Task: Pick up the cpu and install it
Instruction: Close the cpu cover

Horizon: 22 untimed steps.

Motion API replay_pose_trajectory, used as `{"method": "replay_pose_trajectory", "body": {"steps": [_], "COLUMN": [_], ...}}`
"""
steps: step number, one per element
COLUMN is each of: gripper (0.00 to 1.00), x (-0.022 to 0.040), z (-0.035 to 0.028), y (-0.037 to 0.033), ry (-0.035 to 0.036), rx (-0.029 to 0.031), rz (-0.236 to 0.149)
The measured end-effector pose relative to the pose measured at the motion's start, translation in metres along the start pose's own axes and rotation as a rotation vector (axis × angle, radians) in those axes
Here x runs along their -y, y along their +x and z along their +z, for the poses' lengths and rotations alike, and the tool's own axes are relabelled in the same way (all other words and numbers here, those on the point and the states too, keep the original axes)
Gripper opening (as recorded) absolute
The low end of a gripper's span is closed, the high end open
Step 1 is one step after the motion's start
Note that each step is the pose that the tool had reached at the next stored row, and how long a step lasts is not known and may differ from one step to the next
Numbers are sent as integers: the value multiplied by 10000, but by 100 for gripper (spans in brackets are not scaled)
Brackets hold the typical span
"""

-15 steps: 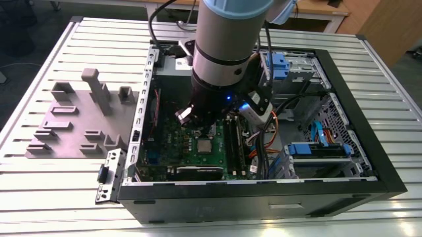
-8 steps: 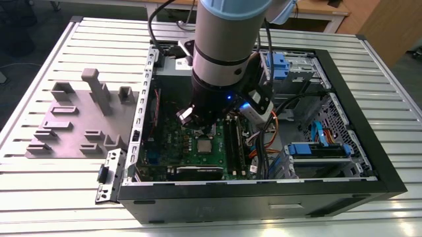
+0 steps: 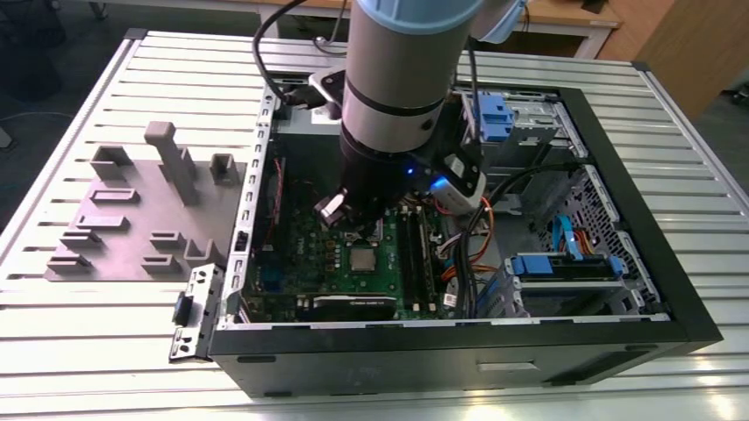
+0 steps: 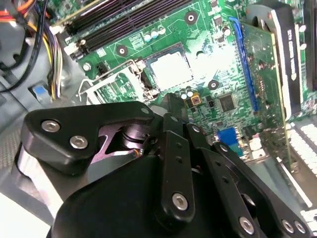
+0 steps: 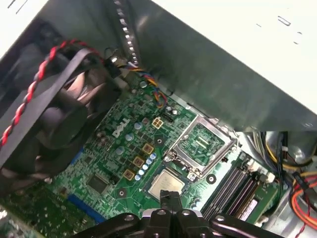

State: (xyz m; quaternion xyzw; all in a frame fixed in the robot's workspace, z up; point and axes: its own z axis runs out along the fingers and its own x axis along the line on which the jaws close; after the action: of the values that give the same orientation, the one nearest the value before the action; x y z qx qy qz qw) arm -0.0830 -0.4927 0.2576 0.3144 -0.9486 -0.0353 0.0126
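The cpu is a small silver-grey square lying flat in the socket of the green motherboard inside the open computer case. In both wrist views the cpu sits beside the shiny metal socket frame, which is swung open. My gripper hovers just above the board at the cpu's edge. Its fingers are pressed together and shut, with nothing visible between them.
A black fan with red and black wires stands near the socket. Memory slots and an upright expansion card flank it. Cable bundles and blue drive bays fill the case's other side. A grey fixture tray lies outside, at the exterior view's left.
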Motion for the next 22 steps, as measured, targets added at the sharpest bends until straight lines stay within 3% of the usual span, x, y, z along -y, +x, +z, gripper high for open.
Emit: {"method": "replay_pose_trajectory", "body": {"steps": [7,22], "gripper": [11,11], "x": [0,0], "z": [1,1], "y": [0,0], "ry": [2,2], "rx": [-88,-94], "rz": [-1172,-1254]}}
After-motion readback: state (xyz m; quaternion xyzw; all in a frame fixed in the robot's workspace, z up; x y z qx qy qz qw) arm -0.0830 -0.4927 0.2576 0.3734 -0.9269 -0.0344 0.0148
